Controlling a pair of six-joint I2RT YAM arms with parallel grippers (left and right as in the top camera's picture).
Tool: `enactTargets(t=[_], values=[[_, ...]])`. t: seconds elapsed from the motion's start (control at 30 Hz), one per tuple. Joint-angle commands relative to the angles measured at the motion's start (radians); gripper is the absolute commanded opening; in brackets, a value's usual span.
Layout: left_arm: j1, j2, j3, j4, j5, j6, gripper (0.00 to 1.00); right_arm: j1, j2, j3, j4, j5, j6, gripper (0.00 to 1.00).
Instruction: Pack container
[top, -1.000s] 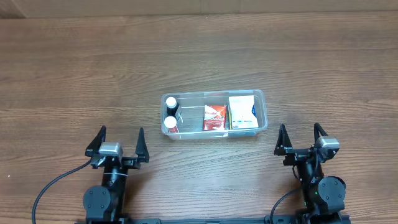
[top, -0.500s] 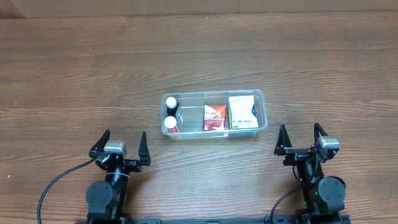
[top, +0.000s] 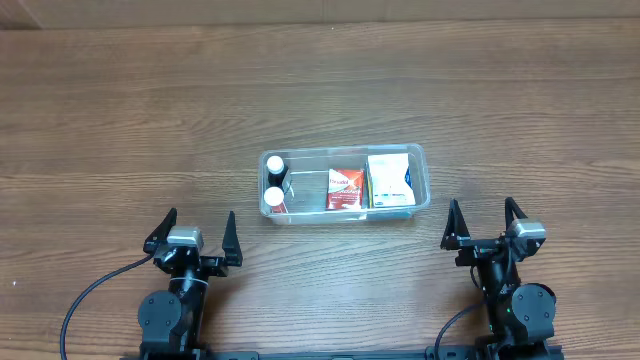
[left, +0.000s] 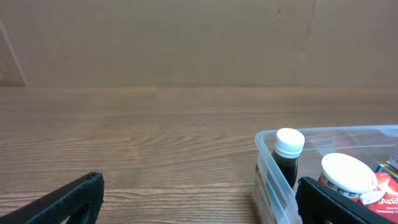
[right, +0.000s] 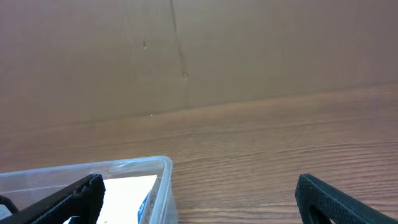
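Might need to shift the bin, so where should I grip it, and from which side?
Probably the near long wall of the container, from above, one finger inside, one outside. The rim is thin and upright, and the stretch between the bottles and red packet is bare inside. The left gripper, open, is closest.

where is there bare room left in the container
One free patch in the container: between the white-capped bottles at its left end and the red box. The right end is crowded, red box beside the white box.
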Motion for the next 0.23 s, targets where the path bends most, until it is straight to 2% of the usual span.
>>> enactTargets(t=[0.0, 0.2], values=[[0.008, -0.003, -0.003, 0.0, 0.011, 0.026, 1.0, -0.005, -0.008, -0.01, 0.005, 0.007, -0.003, 1.0], [0.008, -0.003, -0.003, 0.0, 0.011, 0.026, 1.0, -0.005, -0.008, -0.01, 0.005, 0.006, -0.003, 1.0]])
